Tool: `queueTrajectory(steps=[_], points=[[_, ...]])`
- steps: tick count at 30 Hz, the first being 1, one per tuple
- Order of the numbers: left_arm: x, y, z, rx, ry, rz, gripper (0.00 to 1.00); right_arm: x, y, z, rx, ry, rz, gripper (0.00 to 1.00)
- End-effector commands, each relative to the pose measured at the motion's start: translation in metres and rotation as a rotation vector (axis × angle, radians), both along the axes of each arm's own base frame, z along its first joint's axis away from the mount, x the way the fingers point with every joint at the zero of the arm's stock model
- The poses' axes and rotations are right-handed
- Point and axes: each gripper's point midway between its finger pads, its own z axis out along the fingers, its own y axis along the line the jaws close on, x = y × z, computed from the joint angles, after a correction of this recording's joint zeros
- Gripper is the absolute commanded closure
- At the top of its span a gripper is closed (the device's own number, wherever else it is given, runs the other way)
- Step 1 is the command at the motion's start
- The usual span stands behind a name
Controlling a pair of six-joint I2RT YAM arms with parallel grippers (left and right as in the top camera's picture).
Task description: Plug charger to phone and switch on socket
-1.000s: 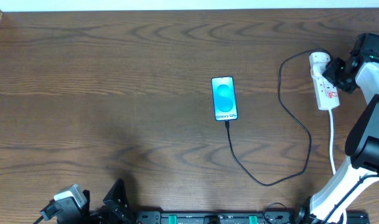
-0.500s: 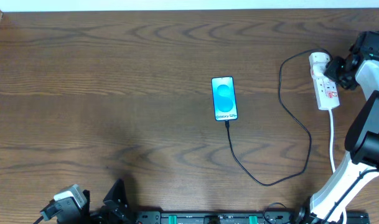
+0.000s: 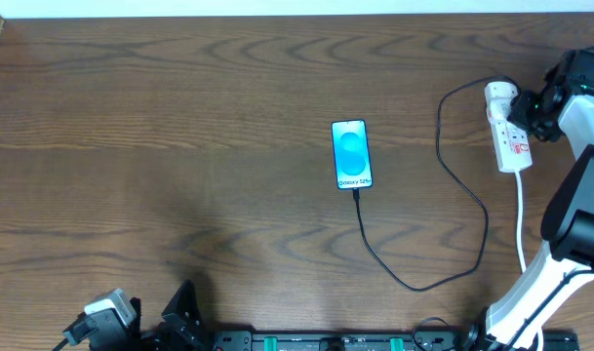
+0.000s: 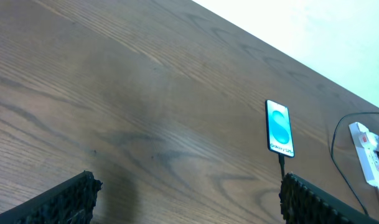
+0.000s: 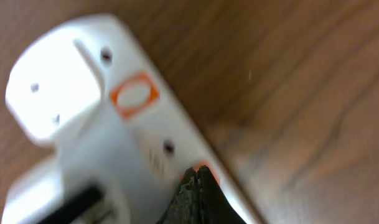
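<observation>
Our right pincer [image 5: 195,179] is pressed together, one blunt point for poking the small white power strip's [image 5: 83,130] orange-red switch [image 5: 205,167]; left pincer [image 4: 189,208] spread.

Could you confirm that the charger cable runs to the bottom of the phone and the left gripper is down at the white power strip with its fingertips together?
Not quite: it is the right gripper at the socket with fingertips together, as the right wrist view shows; the left gripper is open, far from it. The charger does run to the bottom of the phone.
</observation>
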Motion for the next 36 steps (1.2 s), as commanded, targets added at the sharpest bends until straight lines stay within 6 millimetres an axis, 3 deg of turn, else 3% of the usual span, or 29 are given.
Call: queueTrajectory(steps=[1,6,9,17,22,30,31,33,35,36], points=[[-0.001,0.002,-0.001,0.005,-0.004,0.014,0.07,0.004,0.101,0.001,0.334,-0.04,0.205,0.99],[-0.001,0.002,-0.001,0.005,-0.005,0.014,0.07,-0.002,0.114,-0.007,0.351,0.004,0.21,0.99],[-0.001,0.002,-0.001,0.005,-0.005,0.014,0.07,-0.001,0.109,-0.011,0.282,0.022,0.191,0.99],[-0.001,0.002,-0.001,0.005,-0.005,0.014,0.07,-0.029,0.042,-0.007,-0.004,0.143,-0.022,0.99],[-0.001,0.002,-0.001,0.005,-0.005,0.014,0.07,-0.04,0.014,0.018,-0.035,0.122,-0.113,0.99],[-0.001,0.002,-0.001,0.005,-0.005,0.014,0.07,-0.042,0.001,0.1,-0.04,-0.063,-0.166,0.99],[-0.001,0.002,-0.001,0.005,-0.005,0.014,0.07,-0.042,0.001,0.11,-0.047,-0.088,-0.167,0.93],[-0.001,0.002,-0.001,0.005,-0.005,0.014,0.07,-0.041,0.0,0.126,-0.057,-0.131,-0.168,0.63],[-0.001,0.002,-0.001,0.005,-0.005,0.014,0.07,-0.039,0.0,0.136,-0.06,-0.164,-0.172,0.48],[-0.001,0.002,-0.001,0.005,-0.005,0.014,0.07,-0.038,0.001,0.138,-0.055,-0.173,-0.176,0.26]])
